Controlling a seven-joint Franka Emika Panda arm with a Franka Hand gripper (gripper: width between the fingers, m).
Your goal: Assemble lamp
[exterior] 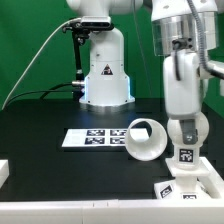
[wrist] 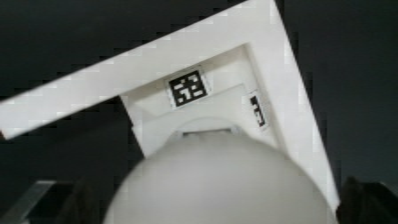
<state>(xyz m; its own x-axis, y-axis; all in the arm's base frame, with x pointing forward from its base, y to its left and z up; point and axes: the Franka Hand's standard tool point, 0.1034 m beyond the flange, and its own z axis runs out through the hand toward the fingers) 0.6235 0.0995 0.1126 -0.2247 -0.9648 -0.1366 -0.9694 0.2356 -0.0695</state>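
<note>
blurred bulb (wrist: 217, 180) over half-hidden base (wrist: 231, 50), gripper's (wrist: 205, 200) hold unclear

The blurred bulb (wrist: 214, 182) hides part of the base (wrist: 125, 80), whose corners run off-frame.

matte plastic bulb (wrist: 214, 180), matte black table (exterior: 50, 118)
</note>
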